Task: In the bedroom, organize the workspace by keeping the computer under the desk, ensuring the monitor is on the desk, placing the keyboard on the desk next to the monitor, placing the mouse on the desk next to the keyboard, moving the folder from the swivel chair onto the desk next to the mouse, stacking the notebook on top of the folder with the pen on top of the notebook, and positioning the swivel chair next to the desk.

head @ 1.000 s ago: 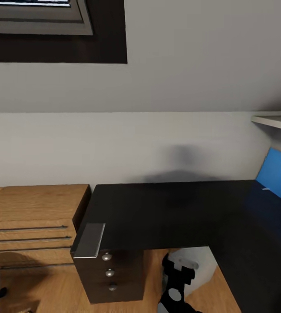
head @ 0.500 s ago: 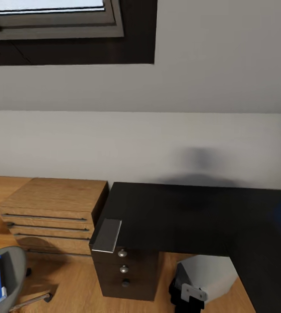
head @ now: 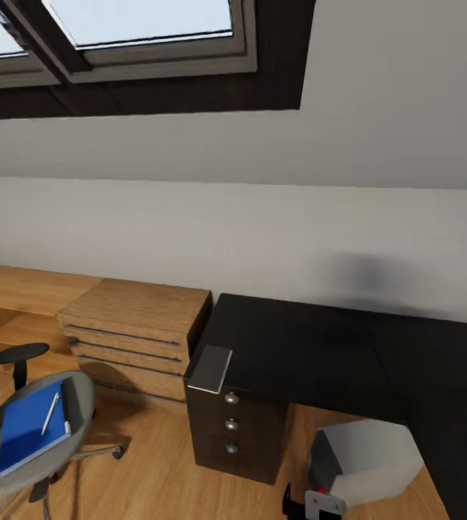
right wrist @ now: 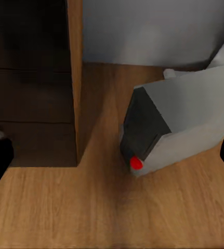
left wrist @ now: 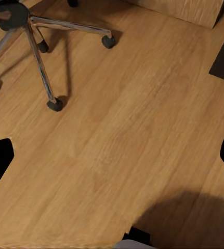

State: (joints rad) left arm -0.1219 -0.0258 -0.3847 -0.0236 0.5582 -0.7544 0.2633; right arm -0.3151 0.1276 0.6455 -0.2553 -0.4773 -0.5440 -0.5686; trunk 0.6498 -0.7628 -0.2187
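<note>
Head view: folder (head: 27, 426) with pen (head: 50, 413) on it lies on the chair (head: 74, 412), well left of the black table (head: 312, 354). Computer (head: 367, 462) sits under the table. Left gripper (left wrist: 112, 155) and right gripper (right wrist: 112, 155) both spread wide, empty.

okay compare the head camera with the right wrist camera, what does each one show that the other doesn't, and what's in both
Head view alone: the swivel chair with the blue folder on its seat and the white pen lying on the folder, the light wooden drawer chest, the desk's glossy black top with a small grey flat object at its corner, and the skylight.

Right wrist view alone: a close look at the computer's dark front with its red dot.

Both: the computer on the wooden floor, beside the desk's dark drawer unit.
</note>
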